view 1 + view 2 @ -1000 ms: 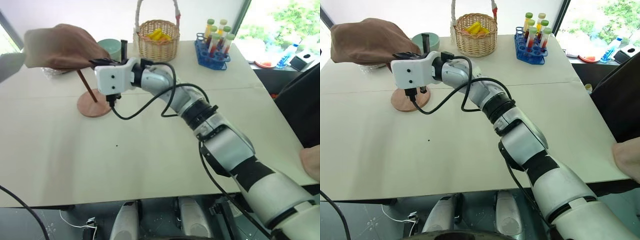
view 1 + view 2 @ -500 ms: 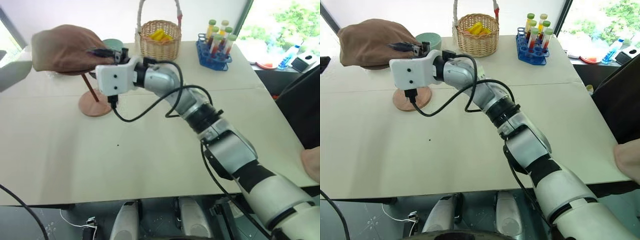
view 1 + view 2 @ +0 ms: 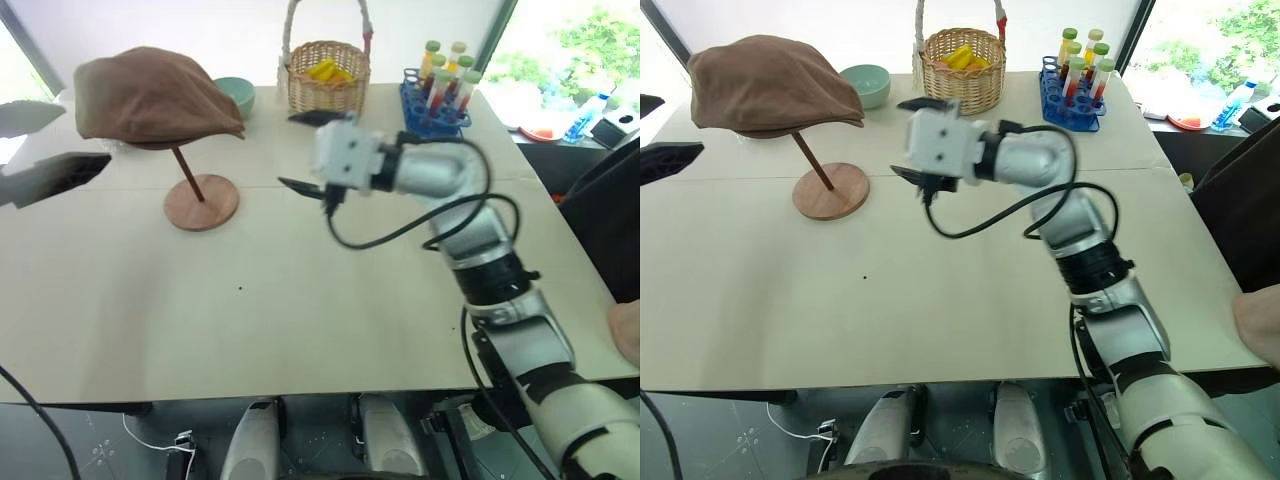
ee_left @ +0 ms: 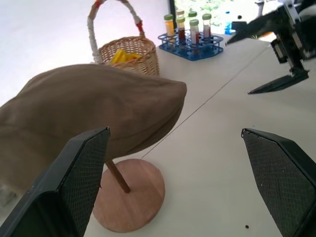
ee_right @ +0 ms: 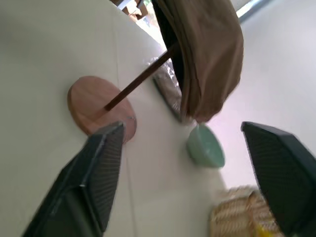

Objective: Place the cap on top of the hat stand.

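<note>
I see the soft brown fabric flat cap (image 3: 152,98) seated on top of the reddish-brown wooden hat stand (image 3: 200,198): its dome covers the top disc, with only the slanted rod and round base showing below. Cap's long axis runs roughly side to side across the table, brim end toward the right gripper.

Right gripper (image 3: 300,150) is off the cap, fingers spread wide, nothing between them. It hangs above the table in front of the wicker basket (image 3: 324,85), with the cap to its left and well apart. Left gripper (image 4: 182,182) is also spread and empty; the cap and stand are just ahead of its fingers, so the left arm is nearer.

My read: placement looks done. If the cap slips on that tilted rod, I'd correct with the left.
</note>
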`<state>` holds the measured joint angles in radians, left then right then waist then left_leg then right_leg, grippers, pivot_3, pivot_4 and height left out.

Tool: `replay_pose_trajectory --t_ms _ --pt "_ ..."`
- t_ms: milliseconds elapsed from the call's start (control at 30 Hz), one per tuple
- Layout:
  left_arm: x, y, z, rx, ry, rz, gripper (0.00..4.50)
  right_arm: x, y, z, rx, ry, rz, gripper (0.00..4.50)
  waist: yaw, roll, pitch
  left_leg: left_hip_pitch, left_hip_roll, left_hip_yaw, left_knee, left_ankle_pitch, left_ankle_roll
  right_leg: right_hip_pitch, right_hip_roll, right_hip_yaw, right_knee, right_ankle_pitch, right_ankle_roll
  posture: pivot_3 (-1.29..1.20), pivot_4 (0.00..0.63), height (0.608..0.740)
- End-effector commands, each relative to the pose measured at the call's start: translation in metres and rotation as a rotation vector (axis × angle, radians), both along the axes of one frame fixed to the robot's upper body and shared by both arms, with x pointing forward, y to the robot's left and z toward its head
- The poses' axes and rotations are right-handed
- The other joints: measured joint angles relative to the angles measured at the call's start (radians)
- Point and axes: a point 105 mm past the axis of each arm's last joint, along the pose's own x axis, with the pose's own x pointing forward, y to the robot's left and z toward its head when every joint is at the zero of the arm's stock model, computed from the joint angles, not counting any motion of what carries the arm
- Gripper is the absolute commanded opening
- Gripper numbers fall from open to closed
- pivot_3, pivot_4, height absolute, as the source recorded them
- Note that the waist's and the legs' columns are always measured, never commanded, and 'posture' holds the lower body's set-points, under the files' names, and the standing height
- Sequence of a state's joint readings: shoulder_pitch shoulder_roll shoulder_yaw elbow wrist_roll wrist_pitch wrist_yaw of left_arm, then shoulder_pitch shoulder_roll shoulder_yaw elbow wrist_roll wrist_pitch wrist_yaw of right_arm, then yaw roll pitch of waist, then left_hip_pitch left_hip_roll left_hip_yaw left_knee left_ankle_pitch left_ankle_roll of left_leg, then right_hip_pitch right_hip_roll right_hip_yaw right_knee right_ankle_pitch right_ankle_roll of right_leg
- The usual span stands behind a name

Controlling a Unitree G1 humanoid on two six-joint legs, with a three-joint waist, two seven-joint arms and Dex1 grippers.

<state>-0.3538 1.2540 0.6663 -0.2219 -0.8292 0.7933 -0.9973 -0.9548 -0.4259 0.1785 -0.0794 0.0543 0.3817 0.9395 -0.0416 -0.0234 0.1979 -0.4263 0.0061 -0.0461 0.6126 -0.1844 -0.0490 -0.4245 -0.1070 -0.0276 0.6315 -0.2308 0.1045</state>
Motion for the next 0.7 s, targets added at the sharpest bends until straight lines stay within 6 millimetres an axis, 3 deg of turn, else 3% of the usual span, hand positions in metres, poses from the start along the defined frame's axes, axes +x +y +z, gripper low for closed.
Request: replay_pose_trajectory --t_ms 33,200,367,700 --pt "0.003 -0.018 0.009 0.205 -0.109 -0.009 4.5 -0.033 -0.028 0.031 0.081 0.266 0.091 4.42 0.005 0.0 0.0 0.0 0.001 0.0 0.0 0.0 0.0 0.0 0.001 0.0 -0.001 0.0 0.0 0.0 0.15 0.74" --pt "0.019 -0.039 -0.007 0.471 -0.187 -0.002 4.5 -0.055 -0.061 0.051 0.123 0.477 0.124 4.42 0.006 0.001 0.0 0.0 0.005 0.003 0.0 0.0 0.0 -0.001 0.004 0.0 -0.002 0.0 -0.004 0.0 0.15 0.74" --pt "0.043 -0.06 -0.021 0.706 -0.319 0.051 4.5 -0.055 -0.07 0.067 0.211 0.515 0.085 4.42 0.001 0.001 0.001 0.0 0.009 0.008 0.0 0.0 0.0 -0.003 0.005 0.002 -0.002 0.001 -0.007 0.0 0.15 0.74" --pt "0.08 -0.09 -0.033 0.924 -0.53 0.183 4.5 -0.047 -0.078 0.058 0.222 0.499 -0.007 4.42 0.015 0.0 0.001 -0.001 0.008 0.011 0.001 -0.001 0.001 -0.004 0.006 0.006 -0.002 0.003 -0.003 0.0 0.15 0.74"
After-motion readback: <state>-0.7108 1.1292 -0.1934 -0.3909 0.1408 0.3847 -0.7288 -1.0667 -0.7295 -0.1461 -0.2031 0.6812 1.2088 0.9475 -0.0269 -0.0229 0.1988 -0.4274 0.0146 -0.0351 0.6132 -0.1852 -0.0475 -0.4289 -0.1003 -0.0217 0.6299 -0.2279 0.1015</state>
